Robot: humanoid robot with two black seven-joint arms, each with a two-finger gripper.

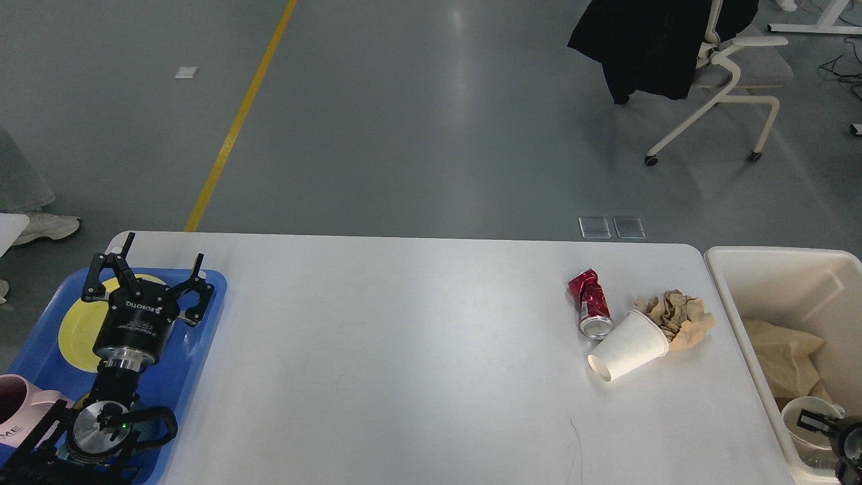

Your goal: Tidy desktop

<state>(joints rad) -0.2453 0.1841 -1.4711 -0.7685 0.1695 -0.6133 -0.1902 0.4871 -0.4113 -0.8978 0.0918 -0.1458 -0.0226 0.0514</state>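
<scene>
The white desktop [404, 350] fills the lower view. Near its right end lie a crushed red can [591, 304], a white paper cup [630, 345] on its side and a wad of brown paper [679, 315], all touching. My left gripper [163, 249] hovers open over a blue tray [195, 350] at the left end, with nothing between its fingers. Only a dark tip of my right gripper [835, 438] shows at the bottom right corner, at a white cup [805, 412] inside the bin; its fingers cannot be told apart.
The cream bin [774, 259] stands beyond the right edge, holding brown paper and clear plastic. On the tray are a yellow plate [77, 330] and a pink mug [17, 404]. A chair [727, 67] with a black jacket stands on the floor behind.
</scene>
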